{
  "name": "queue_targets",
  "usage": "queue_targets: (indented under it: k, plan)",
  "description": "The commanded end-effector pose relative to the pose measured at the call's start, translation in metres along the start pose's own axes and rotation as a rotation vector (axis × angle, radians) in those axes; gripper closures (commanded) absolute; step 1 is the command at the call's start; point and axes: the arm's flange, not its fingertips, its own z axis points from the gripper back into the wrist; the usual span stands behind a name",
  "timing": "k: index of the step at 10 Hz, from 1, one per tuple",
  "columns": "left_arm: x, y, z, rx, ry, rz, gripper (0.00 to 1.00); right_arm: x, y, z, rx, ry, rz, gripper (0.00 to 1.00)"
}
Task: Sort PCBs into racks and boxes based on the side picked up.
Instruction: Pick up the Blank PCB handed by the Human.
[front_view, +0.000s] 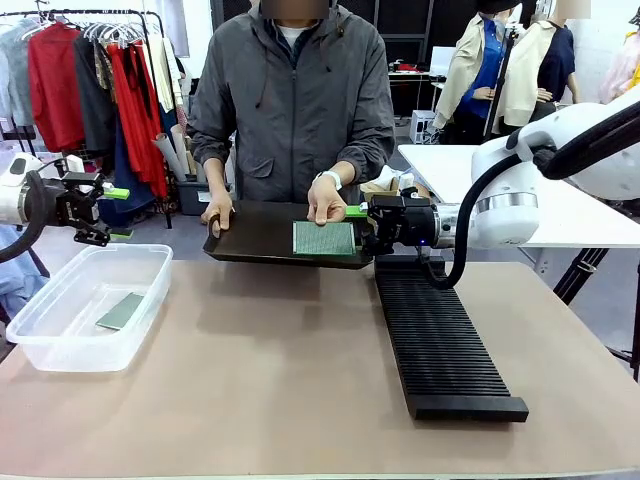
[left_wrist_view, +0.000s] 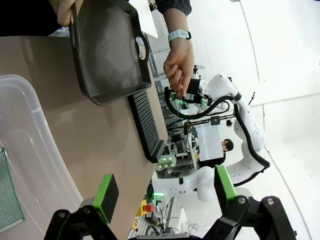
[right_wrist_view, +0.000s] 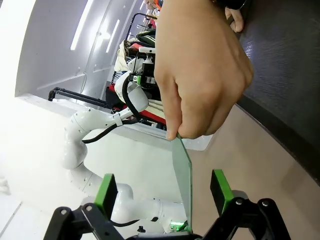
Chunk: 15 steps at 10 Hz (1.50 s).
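Note:
A person's hand (front_view: 326, 200) holds a PCB (front_view: 323, 238) by its top edge over a black tray (front_view: 255, 232), its pale dotted face towards me. My right gripper (front_view: 362, 228) is at the board's right edge. In the right wrist view the PCB (right_wrist_view: 184, 180) stands edge-on between the spread green pads (right_wrist_view: 106, 192) of the open right gripper (right_wrist_view: 163, 195), touching neither. My left gripper (front_view: 115, 212) hangs open and empty above the far left end of the clear box (front_view: 40, 340). Another PCB (front_view: 122, 311) lies flat in that box. The black slotted rack (front_view: 440, 340) lies on the table's right half.
The person's other hand (front_view: 218, 215) grips the tray's left end. The tray is held tilted at the table's far edge. A white table (front_view: 560, 215) stands behind on the right. A clothes rail (front_view: 90, 70) is at the back left.

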Motion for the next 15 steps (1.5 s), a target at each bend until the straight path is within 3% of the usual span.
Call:
queue_targets:
  k: [1,3,9,10,15]
  plan:
    - [-0.001,-0.002,0.001,0.005,0.005,0.009,0.0,0.007,-0.003,-0.012,-0.002,-0.015,0.025,0.03]
    - [-0.001,-0.002,0.001,0.005,0.005,0.009,0.0,0.008,-0.003,-0.014,-0.006,-0.009,0.03,0.21]
    - [-0.001,-0.002,0.001,0.005,0.005,0.009,0.0,0.013,-0.006,-0.024,-0.025,0.014,0.019,0.96]
    - [-0.001,-0.002,0.001,0.005,0.005,0.009,0.0,0.014,-0.007,-0.025,-0.026,0.015,0.014,1.0]
    - [-0.001,-0.002,0.001,0.005,0.005,0.009,0.0,0.015,-0.006,-0.023,-0.012,0.015,-0.001,1.0]
